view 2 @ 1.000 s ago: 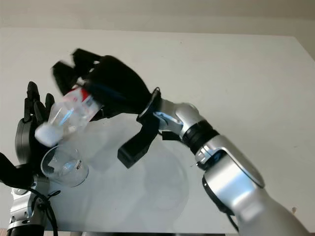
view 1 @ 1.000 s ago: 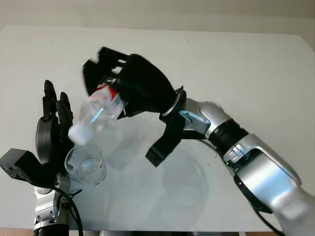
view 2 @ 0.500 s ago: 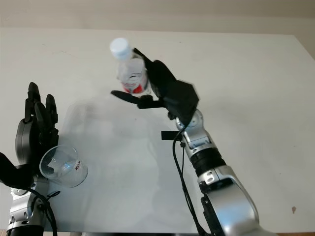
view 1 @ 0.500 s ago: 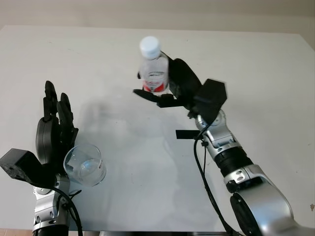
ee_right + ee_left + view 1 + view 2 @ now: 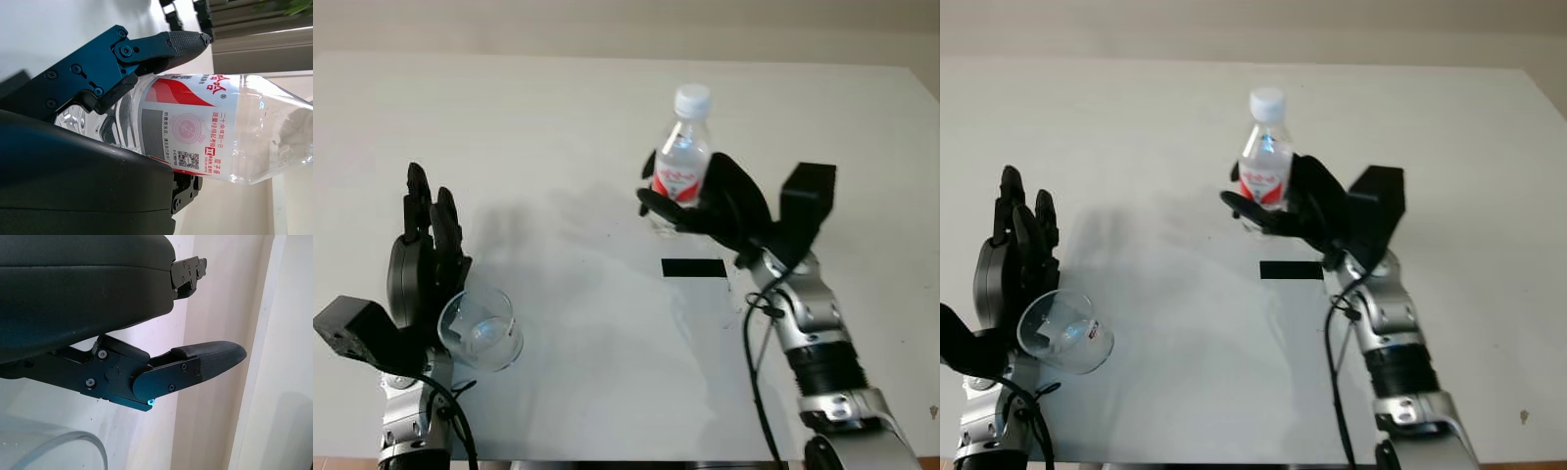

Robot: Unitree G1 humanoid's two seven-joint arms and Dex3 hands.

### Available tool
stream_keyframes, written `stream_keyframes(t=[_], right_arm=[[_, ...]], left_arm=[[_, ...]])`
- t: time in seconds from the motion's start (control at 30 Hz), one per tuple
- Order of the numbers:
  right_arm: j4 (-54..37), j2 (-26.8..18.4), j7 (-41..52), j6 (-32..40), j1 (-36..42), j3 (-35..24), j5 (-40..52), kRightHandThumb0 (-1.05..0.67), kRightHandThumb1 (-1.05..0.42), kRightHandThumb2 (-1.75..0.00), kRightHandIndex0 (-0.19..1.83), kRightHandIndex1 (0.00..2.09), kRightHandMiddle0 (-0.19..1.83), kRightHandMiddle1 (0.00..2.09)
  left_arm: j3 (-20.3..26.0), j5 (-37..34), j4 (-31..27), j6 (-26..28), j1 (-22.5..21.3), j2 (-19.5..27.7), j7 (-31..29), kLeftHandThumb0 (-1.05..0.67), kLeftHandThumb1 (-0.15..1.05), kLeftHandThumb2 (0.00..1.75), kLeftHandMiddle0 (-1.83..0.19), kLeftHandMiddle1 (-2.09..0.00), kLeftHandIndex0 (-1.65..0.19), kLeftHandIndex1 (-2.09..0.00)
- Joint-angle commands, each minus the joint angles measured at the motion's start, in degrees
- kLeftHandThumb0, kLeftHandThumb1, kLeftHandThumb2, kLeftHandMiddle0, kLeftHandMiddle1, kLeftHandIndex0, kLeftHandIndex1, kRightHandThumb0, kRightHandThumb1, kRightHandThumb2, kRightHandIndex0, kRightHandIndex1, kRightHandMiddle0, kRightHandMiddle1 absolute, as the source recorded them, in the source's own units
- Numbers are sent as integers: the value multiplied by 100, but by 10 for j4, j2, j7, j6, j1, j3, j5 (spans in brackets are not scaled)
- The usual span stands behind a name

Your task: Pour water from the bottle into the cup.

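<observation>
One hand at work: the right hand (image 5: 720, 211) grips the capped bottle (image 5: 680, 162) upright above the counter (image 5: 607, 117), while the left hand (image 5: 421, 264), apparently open, stands idle beside the cup (image 5: 480, 330).

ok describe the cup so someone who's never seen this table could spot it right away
On the white table, look at the near corner on the robot's left, where the left hand stands open. The cup sits right beside it: a short clear glass tumbler, unlike the tall capped water bottle in the right hand.
</observation>
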Motion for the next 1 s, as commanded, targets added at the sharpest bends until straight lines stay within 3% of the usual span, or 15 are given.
stream_keyframes(t=[0.0,0.3,0.97], right_arm=[[-28,-8,0,1,24,-5,-5,-48,-105,-46,97,209,64,209],[6,-9,-41,-70,80,1,-83,-53,-105,-47,92,209,54,209],[152,44,-61,-133,65,-11,-79,-59,-105,-45,99,209,58,209]], left_arm=[[-1,-4,3,-1,15,-7,-2,-74,105,69,19,-5,19,0],[2,-11,2,0,17,-6,-6,-75,105,68,17,-6,19,0],[9,-18,-4,13,20,4,-18,-74,105,66,17,-5,19,0]])
